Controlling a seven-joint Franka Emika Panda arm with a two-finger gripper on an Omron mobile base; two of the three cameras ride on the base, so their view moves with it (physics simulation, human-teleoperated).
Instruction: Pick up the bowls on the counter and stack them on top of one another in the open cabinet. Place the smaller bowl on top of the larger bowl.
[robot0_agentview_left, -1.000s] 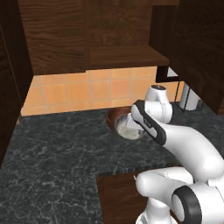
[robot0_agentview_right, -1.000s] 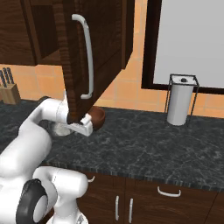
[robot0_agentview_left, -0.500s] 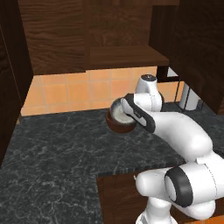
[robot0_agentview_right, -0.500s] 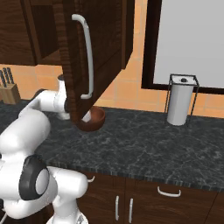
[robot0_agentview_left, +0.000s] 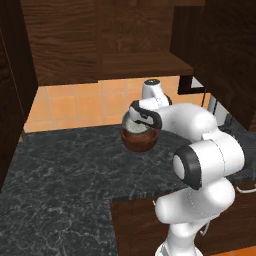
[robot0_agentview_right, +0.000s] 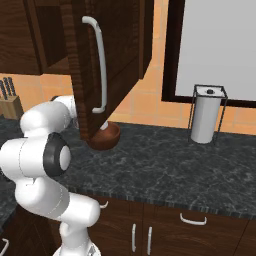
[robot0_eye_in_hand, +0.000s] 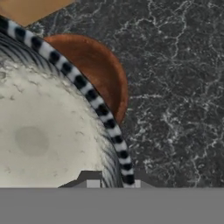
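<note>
The smaller bowl (robot0_agentview_left: 136, 125), pale and speckled with a striped rim, hangs tilted just above the larger bowl (robot0_agentview_left: 140, 142). My gripper (robot0_agentview_left: 140, 116) is shut on its rim. In the hand view the pale bowl (robot0_eye_in_hand: 43, 131) covers the left side, with my gripper (robot0_eye_in_hand: 114, 182) clamped on its near edge. Behind it the reddish-brown bowl (robot0_eye_in_hand: 98, 70) rests on the dark counter (robot0_eye_in_hand: 175, 87). From the right, the brown bowl (robot0_agentview_right: 108, 138) stands on the counter (robot0_agentview_right: 165, 165) under the cabinet door, which hides the hand. The open cabinet's shelf (robot0_agentview_left: 145, 63) lies above the bowls.
The open cabinet door with its pale handle (robot0_agentview_right: 100, 70) hangs right in front of the hand. A paper towel holder (robot0_agentview_right: 206, 117) stands at the right on the counter and a knife block (robot0_agentview_right: 10, 102) at the far left. The orange tiled wall (robot0_agentview_left: 75, 107) closes the back.
The pale bowl has been lifted off the counter beside the brown bowl and carried up and over it. The arm has swung back toward the wall.
</note>
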